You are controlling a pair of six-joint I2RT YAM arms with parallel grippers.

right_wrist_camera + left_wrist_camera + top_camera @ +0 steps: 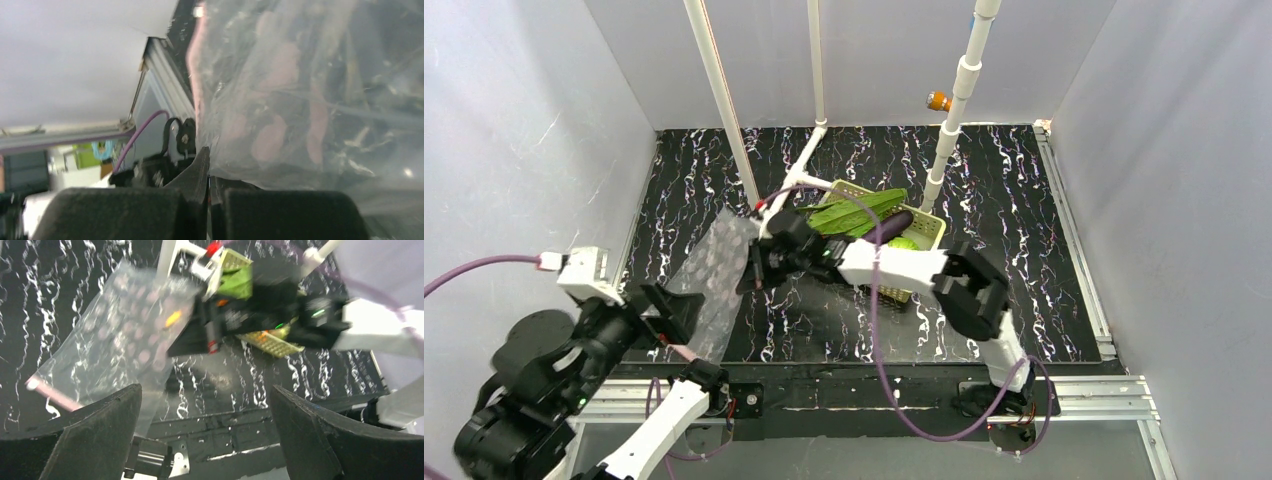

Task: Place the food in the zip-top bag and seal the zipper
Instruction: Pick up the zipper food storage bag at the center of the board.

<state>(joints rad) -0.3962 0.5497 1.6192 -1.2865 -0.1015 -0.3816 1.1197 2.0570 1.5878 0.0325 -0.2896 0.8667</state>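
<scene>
The clear dotted zip-top bag point(709, 270) hangs slanted over the left of the mat, and also shows in the left wrist view point(115, 335). My right gripper point(750, 268) is shut on the bag's right edge; in the right wrist view the jaws point(210, 172) pinch the plastic point(300, 90). The pink zipper point(50, 392) runs along the bag's near end and shows beside the plastic in the right wrist view point(196, 65). My left gripper point(674, 318) is open and empty just near the zipper end point(207, 410). The green leaves point(856, 212), eggplant point(896, 224) and cabbage point(903, 243) lie in the basket point(929, 222).
White pipes point(724, 100) stand at the back, one point(954, 110) just behind the basket. The right arm point(904, 268) stretches across the front of the basket. A metal rail point(854, 385) runs along the near edge. Grey walls close in both sides.
</scene>
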